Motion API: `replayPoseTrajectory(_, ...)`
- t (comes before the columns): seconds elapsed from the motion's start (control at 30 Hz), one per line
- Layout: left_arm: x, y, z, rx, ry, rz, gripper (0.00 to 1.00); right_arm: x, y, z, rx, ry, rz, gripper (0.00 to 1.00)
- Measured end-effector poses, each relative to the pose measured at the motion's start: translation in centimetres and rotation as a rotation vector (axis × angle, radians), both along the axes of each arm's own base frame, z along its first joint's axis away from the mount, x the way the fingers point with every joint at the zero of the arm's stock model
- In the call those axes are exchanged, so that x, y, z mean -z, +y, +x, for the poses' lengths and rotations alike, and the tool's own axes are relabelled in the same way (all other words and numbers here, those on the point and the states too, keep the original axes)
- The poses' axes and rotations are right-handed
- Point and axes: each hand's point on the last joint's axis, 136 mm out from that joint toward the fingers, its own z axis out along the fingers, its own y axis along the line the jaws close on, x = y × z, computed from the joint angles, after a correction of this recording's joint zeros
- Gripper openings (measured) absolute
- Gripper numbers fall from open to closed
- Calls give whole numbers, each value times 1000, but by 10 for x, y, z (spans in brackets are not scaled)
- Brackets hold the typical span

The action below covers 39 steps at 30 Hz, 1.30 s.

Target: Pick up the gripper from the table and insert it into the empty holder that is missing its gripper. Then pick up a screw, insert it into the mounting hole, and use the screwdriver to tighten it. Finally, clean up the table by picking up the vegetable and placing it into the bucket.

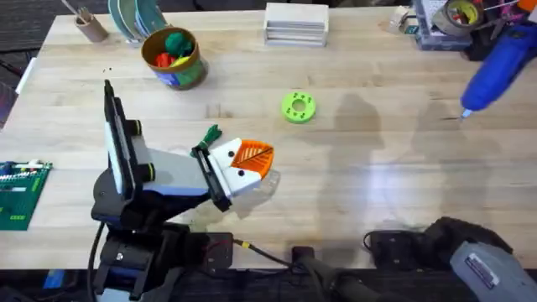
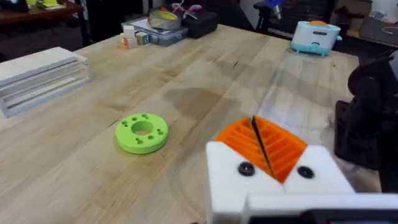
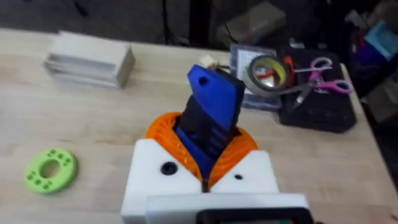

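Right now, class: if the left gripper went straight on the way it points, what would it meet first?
Probably nothing close: the left gripper points low over bare table, passing beside the green ring. Depth is unclear.

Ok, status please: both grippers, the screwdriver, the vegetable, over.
Left gripper shut, empty. Right gripper shut on screwdriver. Vegetable on table beside left arm, not yet in bucket. Green ring lies mid-table.
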Motion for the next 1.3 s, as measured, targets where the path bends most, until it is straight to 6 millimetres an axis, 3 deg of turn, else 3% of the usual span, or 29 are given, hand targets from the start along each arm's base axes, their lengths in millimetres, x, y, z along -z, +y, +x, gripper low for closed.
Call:
replayPoseTrajectory(0.17,0,0,0,0,0,0,8,-1,24,0,-81,-168,104,31)
replayPoseTrajectory(0.37,0,0,0,0,0,0,8,1,74,8,-261,-312,279,30)
replayPoseTrajectory(0.6,0,0,0,0,0,0,8,-4,156,5,-544,-387,408,30)
replayPoseTrajectory(1.0,0,0,0,0,0,0,8,-41,279,-23,-966,-589,520,31)
replayPoseTrajectory(1.3,0,0,0,0,1,-1,8,-52,320,-52,-1125,-707,583,30)
